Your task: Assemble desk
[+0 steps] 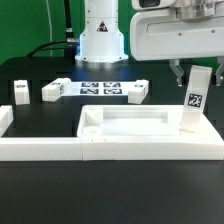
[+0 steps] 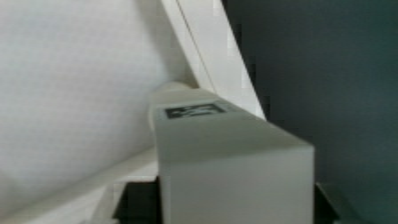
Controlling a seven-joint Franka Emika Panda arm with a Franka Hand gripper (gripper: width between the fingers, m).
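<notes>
Exterior view frames the whole table (image 1: pixel 30 75); wrist view looks closely at the shared leg (image 2: pixel 222 160).

Arm base (image 1: pixel 100 38) stands upright at 12 o'clock in ext. view. Wrist housing (image 1: pixel 165 35) is at approx 1–2 o'clock, level, facing straight down. Gripper (image 1: pixel 194 76) hangs under it twd 3 o'clock, fingers (image 1: pixel 180 73) vertical; one shows on the 9 o'clock side of the leg (image 1: pixel 197 98). Wrist view: gripper (image 2: pixel 228 205) jaws are closing on both sides of the upright leg (image 2: pixel 222 150).
</notes>
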